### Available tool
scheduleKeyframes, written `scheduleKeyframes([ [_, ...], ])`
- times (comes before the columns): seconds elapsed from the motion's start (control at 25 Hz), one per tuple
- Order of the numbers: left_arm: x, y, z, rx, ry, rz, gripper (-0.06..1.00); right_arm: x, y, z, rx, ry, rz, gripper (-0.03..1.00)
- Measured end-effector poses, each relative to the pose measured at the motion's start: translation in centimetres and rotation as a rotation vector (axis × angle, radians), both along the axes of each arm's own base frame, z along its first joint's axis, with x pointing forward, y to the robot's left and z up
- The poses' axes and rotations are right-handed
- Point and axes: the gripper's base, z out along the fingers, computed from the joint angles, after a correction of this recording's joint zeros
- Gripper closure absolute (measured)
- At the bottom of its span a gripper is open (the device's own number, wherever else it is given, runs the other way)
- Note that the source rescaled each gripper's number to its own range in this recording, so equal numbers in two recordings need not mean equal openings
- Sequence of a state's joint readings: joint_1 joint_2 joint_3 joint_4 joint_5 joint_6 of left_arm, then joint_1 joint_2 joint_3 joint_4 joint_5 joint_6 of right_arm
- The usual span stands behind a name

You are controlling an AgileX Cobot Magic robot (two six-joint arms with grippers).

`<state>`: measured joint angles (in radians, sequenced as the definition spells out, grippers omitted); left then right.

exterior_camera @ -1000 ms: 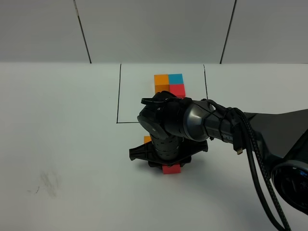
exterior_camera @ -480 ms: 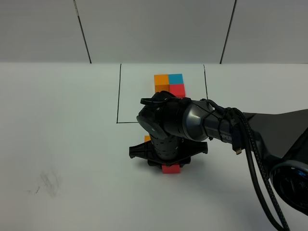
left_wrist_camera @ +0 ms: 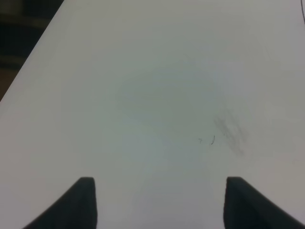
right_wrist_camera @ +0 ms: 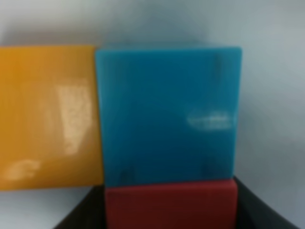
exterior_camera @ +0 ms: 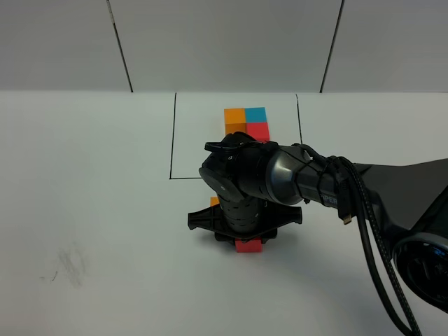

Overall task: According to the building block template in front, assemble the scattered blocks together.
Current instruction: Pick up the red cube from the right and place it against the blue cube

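The blocks sit just in front of the template (exterior_camera: 246, 123): our right wrist view shows orange (right_wrist_camera: 47, 114) touching blue (right_wrist_camera: 167, 112), and red (right_wrist_camera: 170, 204) butted against blue between the fingers of our right gripper (exterior_camera: 241, 238), which is clamped on it. Nothing has moved over the last second, so we judge the L already matched and only release remaining. Our left gripper (left_wrist_camera: 159, 200) hangs parted over bare table (left_wrist_camera: 157, 95), holding nothing.

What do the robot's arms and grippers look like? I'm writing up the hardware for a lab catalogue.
The right arm is glossy black with rounded, cylindrical joints, a ribbed wrist section and small white lettering near the forearm. Braided black cables loop along it. Its gripper is black too. In the left wrist view, the left gripper shows only two dark, blunt fingertips.
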<state>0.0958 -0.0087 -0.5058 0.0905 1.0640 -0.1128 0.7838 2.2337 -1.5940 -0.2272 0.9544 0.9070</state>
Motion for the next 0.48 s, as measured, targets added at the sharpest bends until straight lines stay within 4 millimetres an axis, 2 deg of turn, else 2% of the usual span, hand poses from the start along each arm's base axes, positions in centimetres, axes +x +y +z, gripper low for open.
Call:
scheduleKeyframes([
  [0.48, 0.0, 0.0, 0.0, 0.0, 0.0, 0.0, 0.66, -0.01, 0.01, 0.02, -0.002, 0.003, 0.008, 0.74],
])
